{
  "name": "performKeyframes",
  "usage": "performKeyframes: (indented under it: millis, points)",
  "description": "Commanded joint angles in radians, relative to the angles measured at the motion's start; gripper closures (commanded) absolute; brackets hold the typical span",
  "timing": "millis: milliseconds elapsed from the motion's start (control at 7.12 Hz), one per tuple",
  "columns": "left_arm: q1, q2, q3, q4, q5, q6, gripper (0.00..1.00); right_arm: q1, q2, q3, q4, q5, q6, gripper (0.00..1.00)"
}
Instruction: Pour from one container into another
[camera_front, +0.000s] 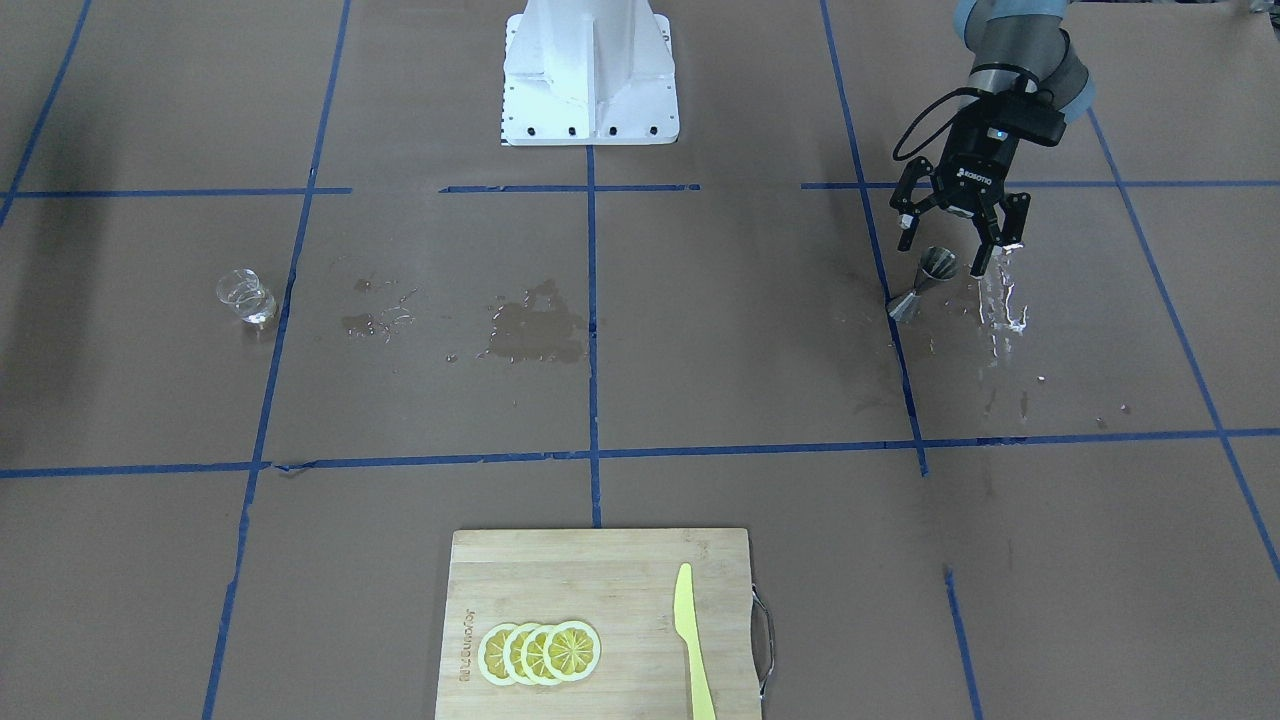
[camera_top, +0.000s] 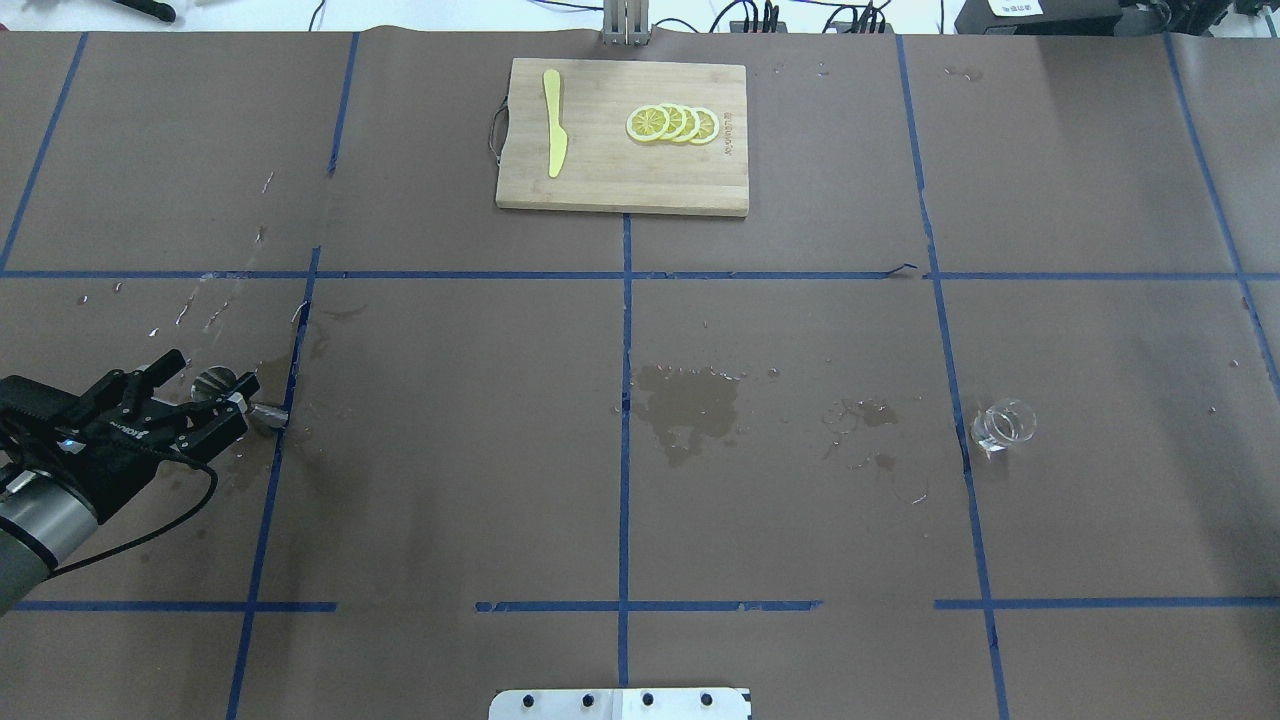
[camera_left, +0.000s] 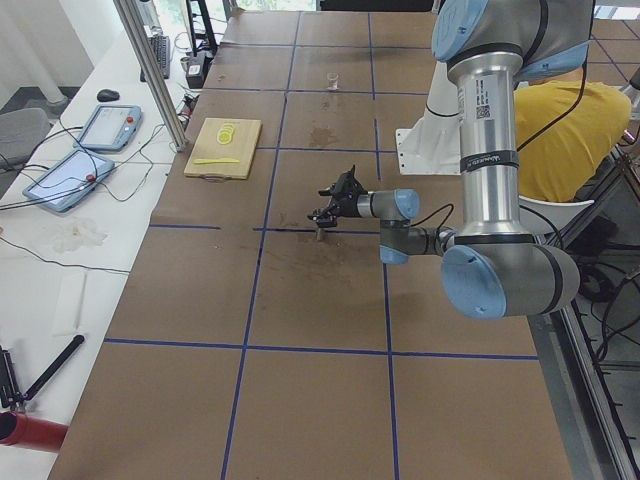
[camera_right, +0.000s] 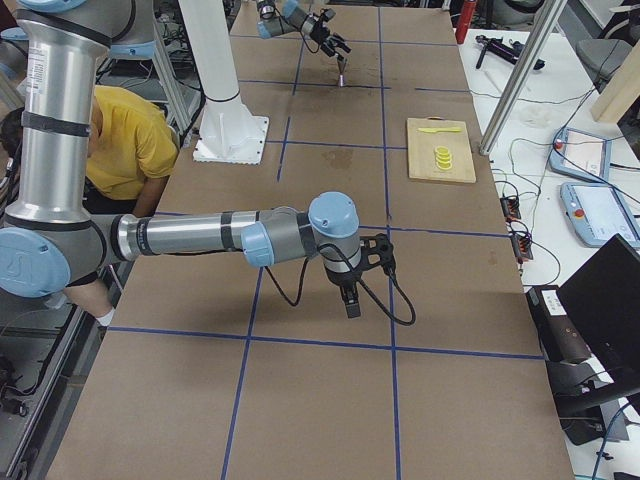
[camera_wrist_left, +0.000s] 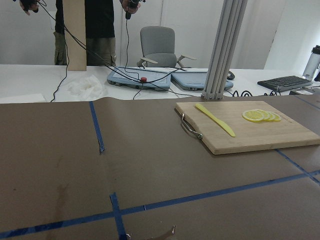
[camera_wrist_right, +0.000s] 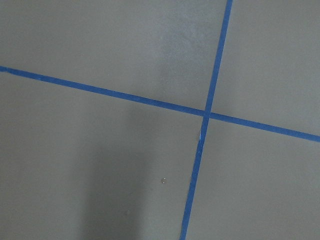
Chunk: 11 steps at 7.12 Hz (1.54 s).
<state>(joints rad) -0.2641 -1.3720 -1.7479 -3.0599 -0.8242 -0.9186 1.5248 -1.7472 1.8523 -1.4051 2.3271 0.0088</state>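
Hovering at the jigger (camera_front: 920, 290), the left gripper (camera_front: 944, 255) has its fingers spread wide either side of the top, grasping nothing.
The jigger stands on the table's (camera_front: 760, 480) left with wet streaks (camera_front: 1000, 305) beside it, and the cup (camera_front: 246, 297) sits well apart on the right. The right gripper (camera_right: 350, 305) hangs low over the table; fingers spread wide.

Jigger (camera_top: 212, 381) waist hidden behind left gripper (camera_top: 215, 372) finger in overhead view. Right gripper (camera_right: 352, 300) shows only in right side view, wide open. Cup (camera_left: 332, 80) tiny at far end.
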Motion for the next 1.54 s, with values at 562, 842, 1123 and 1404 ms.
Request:
performKeyframes:
  millis: [562, 842, 1123, 1404]
  points:
    - [0.046, -0.033, 0.123, -0.002, 0.046, -0.028, 0.0, 0.0, 0.002, 0.002, 0.0, 0.0, 0.0, 0.0]
    - [0.049, -0.067, 0.166, -0.004, 0.045, -0.028, 0.0, 0.0, 0.002, 0.002, 0.0, 0.0, 0.0, 0.0]
    - [0.057, -0.076, 0.18, -0.005, 0.045, -0.029, 0.07, 0.0, 0.003, 0.002, 0.0, 0.0, 0.0, 0.0]
    - [0.059, -0.076, 0.188, -0.007, 0.043, -0.029, 0.42, 0.0, 0.003, 0.002, 0.0, 0.0, 0.0, 0.0]
